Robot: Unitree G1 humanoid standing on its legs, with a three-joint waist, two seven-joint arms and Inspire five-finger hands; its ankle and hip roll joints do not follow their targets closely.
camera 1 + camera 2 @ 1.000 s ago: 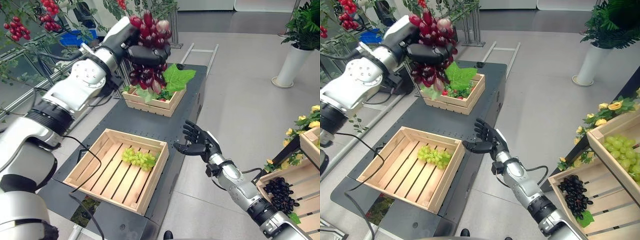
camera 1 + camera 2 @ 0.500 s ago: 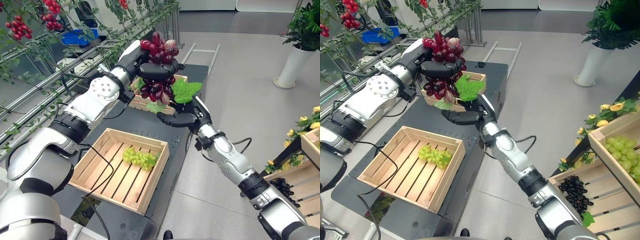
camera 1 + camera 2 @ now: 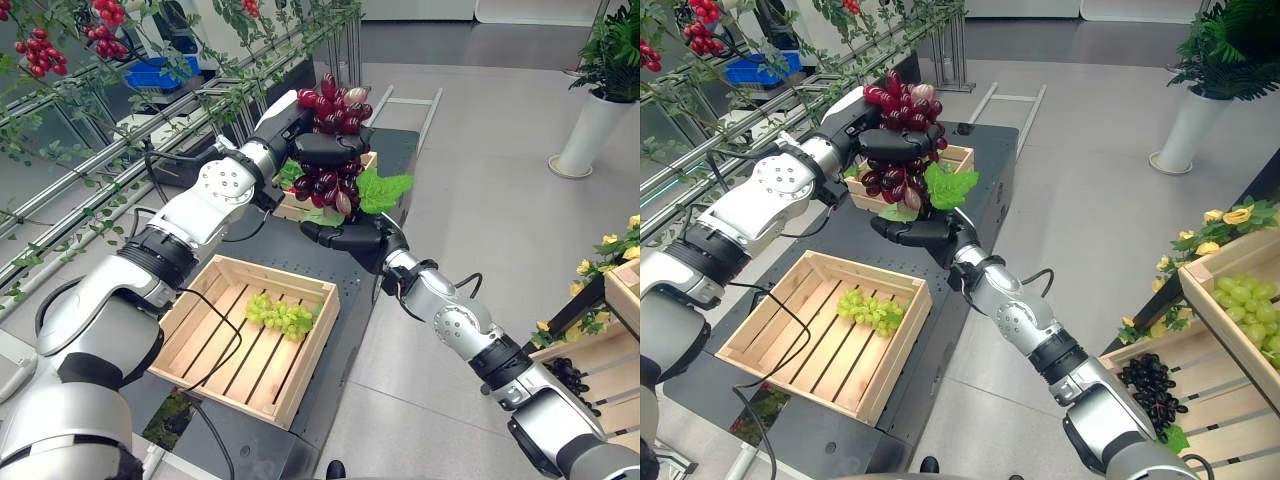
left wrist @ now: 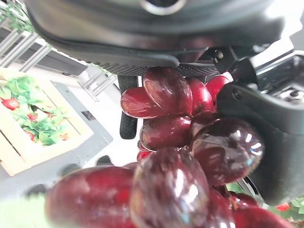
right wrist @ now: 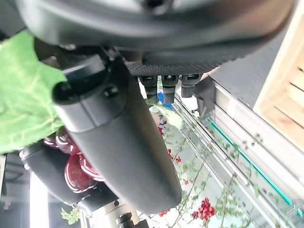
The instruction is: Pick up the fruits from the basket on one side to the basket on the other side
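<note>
My left hand (image 3: 288, 122) is shut on a bunch of red grapes (image 3: 333, 178) with a green leaf (image 3: 385, 188), held in the air over the far wooden basket (image 3: 964, 156). The grapes (image 4: 175, 114) crowd close against that hand in its wrist view. Just under the hanging bunch my right hand (image 3: 350, 238) lies palm up and open, fingers relaxed; its thumb (image 5: 118, 142) points toward the grapes (image 5: 78, 171). The far basket holds leaves and small red fruit (image 4: 33, 118). In the near wooden basket (image 3: 300, 362) lies a bunch of green grapes (image 3: 280, 317).
Both baskets stand on a black table (image 3: 235, 232). Wooden crates at the right hold black grapes (image 3: 1148, 382) and green grapes (image 3: 1245, 298). A white plant pot (image 3: 582, 130) stands at the far right. Vines with red berries (image 3: 35, 52) hang along the left.
My right hand rose from beside the table's edge to just under the red grapes, palm up. The left hand with the bunch came down and closer to it.
</note>
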